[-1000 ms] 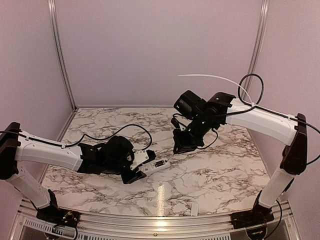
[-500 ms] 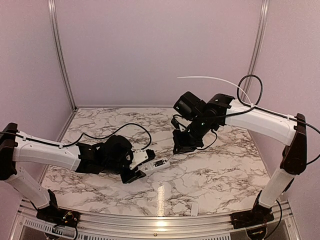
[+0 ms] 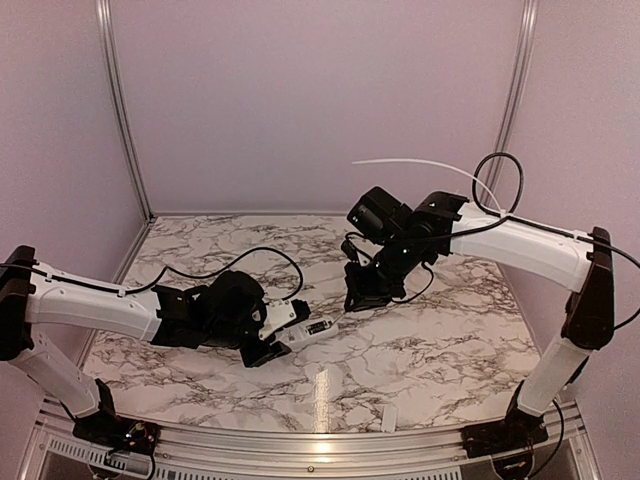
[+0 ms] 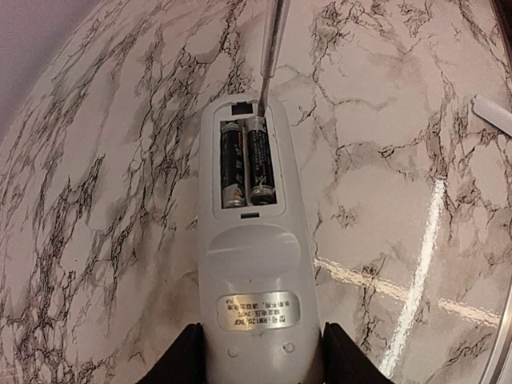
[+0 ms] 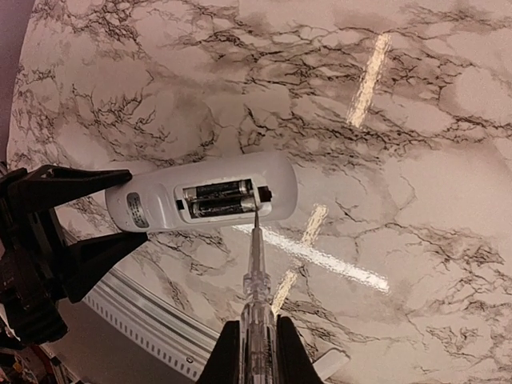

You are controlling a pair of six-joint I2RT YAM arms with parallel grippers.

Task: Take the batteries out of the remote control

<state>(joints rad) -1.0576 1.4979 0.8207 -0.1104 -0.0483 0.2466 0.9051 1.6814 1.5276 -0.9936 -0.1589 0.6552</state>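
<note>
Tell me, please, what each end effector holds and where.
Left end effector: remote control, at its labelled end. Right end effector: clear probe, at its handle.

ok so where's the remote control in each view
Top external: the remote control is low, left of centre, in the left gripper.
Left wrist: centre, running up from the bottom edge, back compartment open.
Right wrist: left of centre, crosswise, at the tip of the pale stick.
Shared landmark: the left gripper's black fingers clamped on one end of it.

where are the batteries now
Left wrist view: the batteries lie side by side in the open back of the remote control, held by the left fingers, a pale stick at their far end.
</note>
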